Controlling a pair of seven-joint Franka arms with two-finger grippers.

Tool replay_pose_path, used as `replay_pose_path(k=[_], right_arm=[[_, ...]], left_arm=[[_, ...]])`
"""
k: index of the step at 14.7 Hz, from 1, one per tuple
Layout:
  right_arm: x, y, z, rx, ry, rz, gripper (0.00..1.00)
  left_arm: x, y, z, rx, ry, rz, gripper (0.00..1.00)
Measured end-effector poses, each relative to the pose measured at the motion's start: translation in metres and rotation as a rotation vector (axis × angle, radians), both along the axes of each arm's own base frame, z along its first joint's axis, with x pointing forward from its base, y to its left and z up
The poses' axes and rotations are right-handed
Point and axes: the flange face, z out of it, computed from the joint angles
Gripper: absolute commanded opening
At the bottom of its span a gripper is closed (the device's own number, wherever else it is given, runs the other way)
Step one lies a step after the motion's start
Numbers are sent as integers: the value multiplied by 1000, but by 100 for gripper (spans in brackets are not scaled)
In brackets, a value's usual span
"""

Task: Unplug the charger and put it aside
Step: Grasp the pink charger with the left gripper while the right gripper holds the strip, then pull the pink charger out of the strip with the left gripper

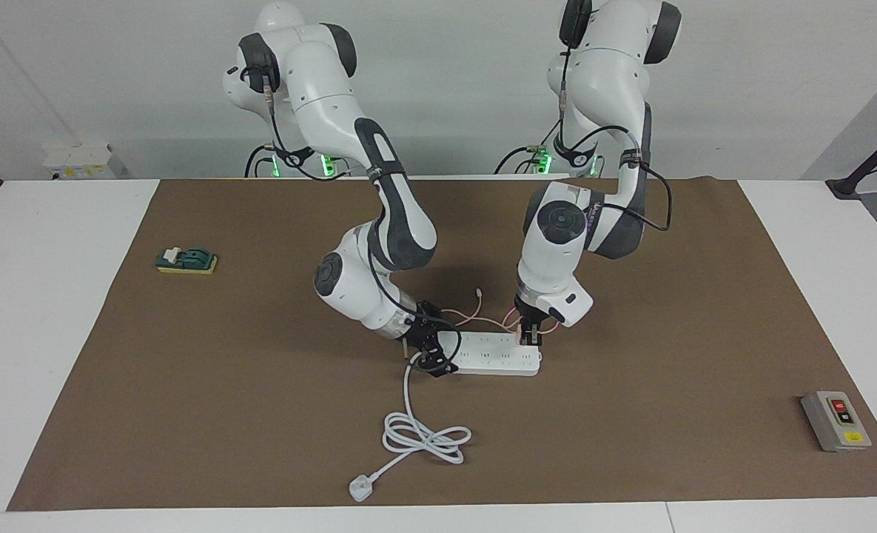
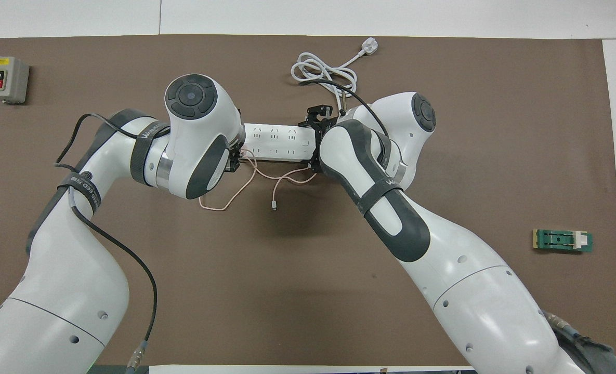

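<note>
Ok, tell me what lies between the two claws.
The white power strip, its sockets bare, runs from the right claw to the left claw; the facing view shows it best.

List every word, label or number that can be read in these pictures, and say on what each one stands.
"ON": upper button of the grey switch box, overhead view.
"OFF": its red lower button, small but readable.
Yellow label on the same box: too small to read.
Lettering on the left arm's black band and the right arm's band: blurred, not readable.
Power strip, green board: no readable text.
</note>
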Motion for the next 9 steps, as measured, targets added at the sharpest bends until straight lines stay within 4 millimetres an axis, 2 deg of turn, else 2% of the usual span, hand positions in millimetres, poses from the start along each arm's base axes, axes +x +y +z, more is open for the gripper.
replay_pose_path(k=[6,7,9], right_arm=[[0,0,0,0,0,0,0],[0,0,0,0,0,0,0],[0,0,0,1,0,-1,0]], left_arm=[[0,-2,3,14,3,-12,0],[2,-3,9,21,12,-15,0],[3,2,43,64,54,-26,0]])
